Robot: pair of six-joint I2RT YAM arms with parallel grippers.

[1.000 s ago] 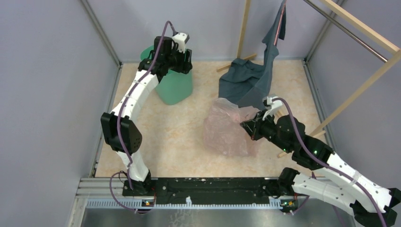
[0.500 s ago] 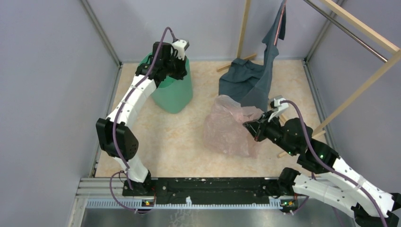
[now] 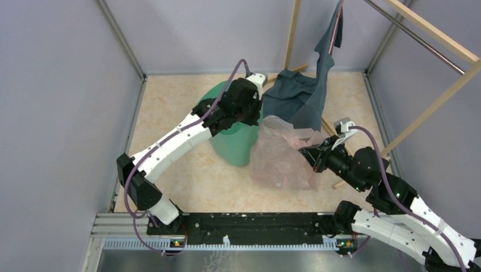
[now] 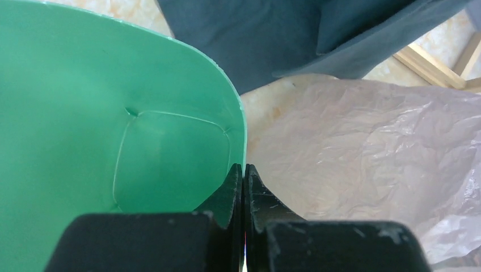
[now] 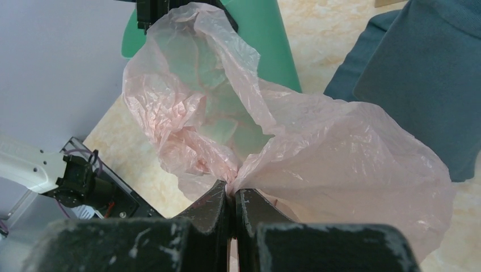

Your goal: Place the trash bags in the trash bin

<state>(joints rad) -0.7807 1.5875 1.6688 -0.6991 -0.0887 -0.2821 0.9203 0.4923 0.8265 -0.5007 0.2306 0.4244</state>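
L gripper (image 4: 244,187) sits btm ctr, fingers pinched tight on the rim of the trash bin (image 4: 85,113), one finger inside the wall, the other outside. Mint-green bin fills the left half; its smooth inside and squarish base w/ rounded corners are plain to see. Right of the rim lies the trash bag (image 4: 363,147), pale pink, wrinkly, glossy, close beside the bin. Dark blue-grey cloth (image 4: 272,34) covers the top. Wooden frame (image 4: 431,62) shows top right. A bit of beige surface (image 4: 261,107) shows between rim, cloth & bag.
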